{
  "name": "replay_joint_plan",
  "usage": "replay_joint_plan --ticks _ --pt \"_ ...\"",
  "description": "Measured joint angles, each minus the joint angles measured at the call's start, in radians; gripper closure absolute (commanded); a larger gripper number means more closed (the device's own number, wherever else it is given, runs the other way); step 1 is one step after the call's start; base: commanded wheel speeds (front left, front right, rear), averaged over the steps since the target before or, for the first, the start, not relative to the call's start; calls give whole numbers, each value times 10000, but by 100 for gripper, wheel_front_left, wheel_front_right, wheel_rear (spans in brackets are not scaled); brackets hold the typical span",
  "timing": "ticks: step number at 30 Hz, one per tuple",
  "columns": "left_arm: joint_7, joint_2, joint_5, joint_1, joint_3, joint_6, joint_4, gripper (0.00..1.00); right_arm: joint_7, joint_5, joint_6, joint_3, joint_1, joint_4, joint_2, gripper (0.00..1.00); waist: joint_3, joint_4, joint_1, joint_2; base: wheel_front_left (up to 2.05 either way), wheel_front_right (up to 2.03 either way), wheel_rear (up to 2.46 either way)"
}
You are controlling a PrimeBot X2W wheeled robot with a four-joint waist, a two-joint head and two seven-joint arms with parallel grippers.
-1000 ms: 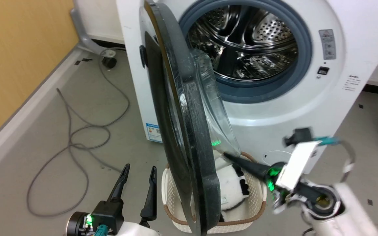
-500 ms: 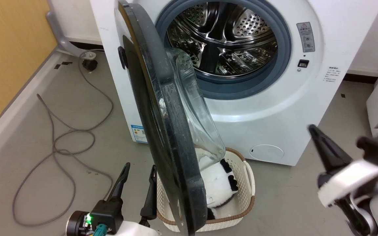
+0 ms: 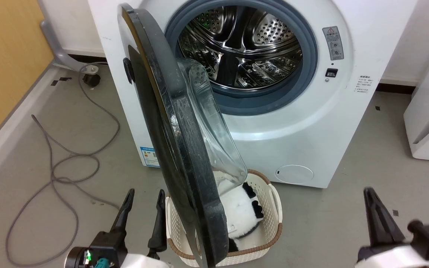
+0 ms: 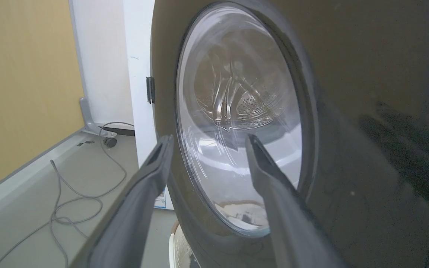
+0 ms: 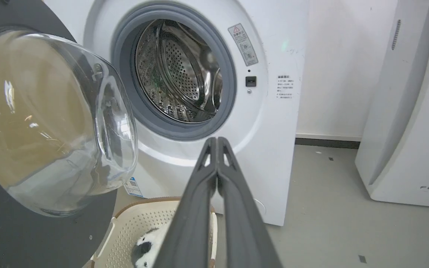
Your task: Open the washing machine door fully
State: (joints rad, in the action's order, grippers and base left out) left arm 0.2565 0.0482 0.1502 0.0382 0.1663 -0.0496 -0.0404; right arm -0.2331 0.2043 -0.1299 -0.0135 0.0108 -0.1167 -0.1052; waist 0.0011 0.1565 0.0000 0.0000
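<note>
Round glossy black washer door (image 3: pixel 199 208) ~half open. My L end effector (image 3: pixel 145 193) spread, R end effector (image 5: pixel 217 140) pressed together, empty. Nxt: push door wider.

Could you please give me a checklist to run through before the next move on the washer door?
1. Door fully open: not ok; it stands roughly square to the machine's front.
2. Right gripper free of the door: ok; shut, apart from it.
3. Left gripper out of the door's swing: probably not ok; open, beside the outer face.
4. Basket clear of the door's lower edge: cannot tell; it sits right beneath, gap hidden.
5. Cable out of the way: ok; lies flat, left of the machine.
</note>
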Motion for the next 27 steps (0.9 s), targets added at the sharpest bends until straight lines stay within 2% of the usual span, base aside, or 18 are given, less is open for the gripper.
replay_joint_plan --ticks 1,10,11,12,17,27 --pt "0 0 0 73 -44 90 -61 0 -86 -347 0 -146 265 82 159 0 0 -25 0 0 0 0 0" --pt "0 0 -161 189 -98 397 -314 0 -173 -719 0 -215 686 190 449 0 49 -44 0 0 0 0 0" --pt "0 0 -111 194 -75 537 -339 5 -199 -717 0 -236 688 203 456 0 51 -42 0 0 0 0 0" --pt "0 0 -104 198 -71 554 -332 100 -199 -717 0 -263 693 213 464 0 55 -38 0 0 0 0 0" --pt "0 0 2 198 -249 642 238 100 -205 -702 0 -355 752 219 481 0 74 -22 0 0 0 0 0" --pt "2 4 1779 -118 -796 332 2635 100 -242 -366 0 -506 763 186 499 0 58 42 0 0 0 0 0"
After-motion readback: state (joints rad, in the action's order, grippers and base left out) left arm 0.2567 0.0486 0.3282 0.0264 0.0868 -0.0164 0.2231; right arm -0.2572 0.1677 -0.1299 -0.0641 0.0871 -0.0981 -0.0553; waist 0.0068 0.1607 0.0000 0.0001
